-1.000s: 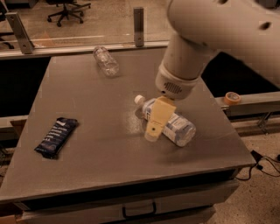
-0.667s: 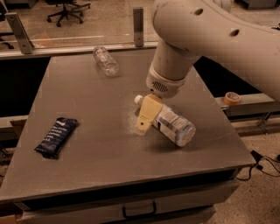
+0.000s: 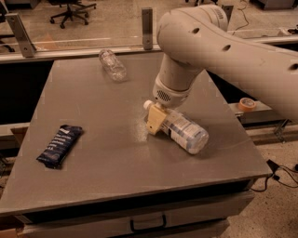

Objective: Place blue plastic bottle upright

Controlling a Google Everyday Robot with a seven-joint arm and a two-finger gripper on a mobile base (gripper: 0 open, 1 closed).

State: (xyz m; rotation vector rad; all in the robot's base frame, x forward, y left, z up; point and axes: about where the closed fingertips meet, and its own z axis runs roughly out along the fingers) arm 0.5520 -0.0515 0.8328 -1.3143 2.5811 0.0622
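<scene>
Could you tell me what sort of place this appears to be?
Probably an office robotics lab: a rolling office chair beyond a glass partition, a grey worktable with a drawer, and a robot arm whose hand sits at the neck of the lying blue plastic bottle.

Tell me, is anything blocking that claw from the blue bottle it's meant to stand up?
Nothing visible does. The gripper is right at the cap end of the blue plastic bottle, which lies on its side on the table. The small clear bottle and the dark packet lie well away from both.
</scene>
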